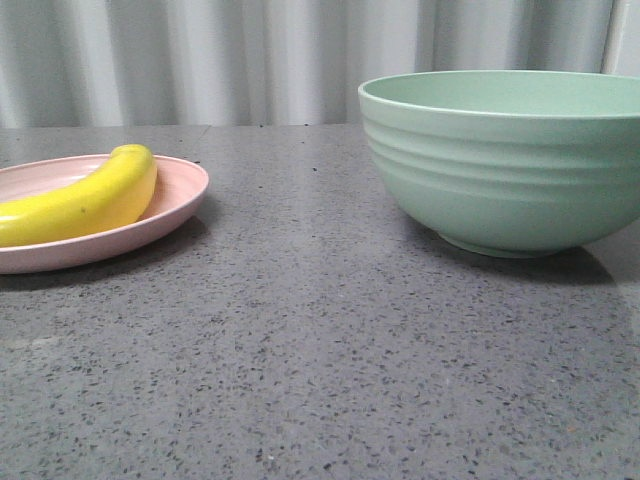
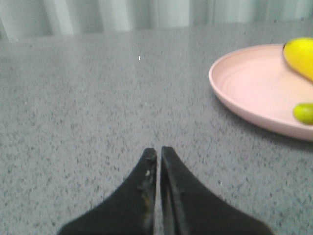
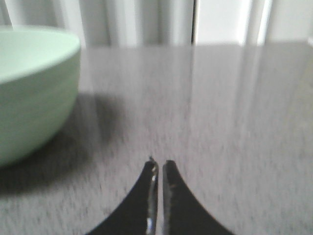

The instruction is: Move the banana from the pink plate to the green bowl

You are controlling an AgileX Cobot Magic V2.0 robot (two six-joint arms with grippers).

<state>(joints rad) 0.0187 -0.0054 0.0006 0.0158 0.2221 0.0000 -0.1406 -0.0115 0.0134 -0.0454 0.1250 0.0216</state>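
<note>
In the front view, the yellow banana (image 1: 85,200) lies on the pale pink plate (image 1: 175,205) at the left edge of the frame, its curved body running from the plate's middle out past the frame's left border. The plate sits flat on the grey speckled table (image 1: 300,350). At the right side of the frame stands the mint-green bowl (image 1: 510,165), ridged around its outside and resting on a small foot, well apart from the plate with bare tabletop between them. A pale pleated curtain (image 1: 250,55) fills the top of the frame behind the table. Neither arm shows in this view.

In the left wrist view, the left gripper (image 2: 158,152) sits low over the table at the bottom centre of the frame, its two black fingers pressed nearly together with only a thin slit between the tips, and nothing between them. The pink plate (image 2: 244,85) occupies the right side of the frame, and two parts of the banana (image 2: 301,56) show along its right edge, one yellow stretch at the upper right and a greenish tip lower down.

In the right wrist view, the right gripper (image 3: 159,165) also has its fingers drawn nearly together around nothing, at the bottom centre. The green bowl (image 3: 34,88) stands at the left of that frame, apart from the fingertips, casting a shadow on the table.
</note>
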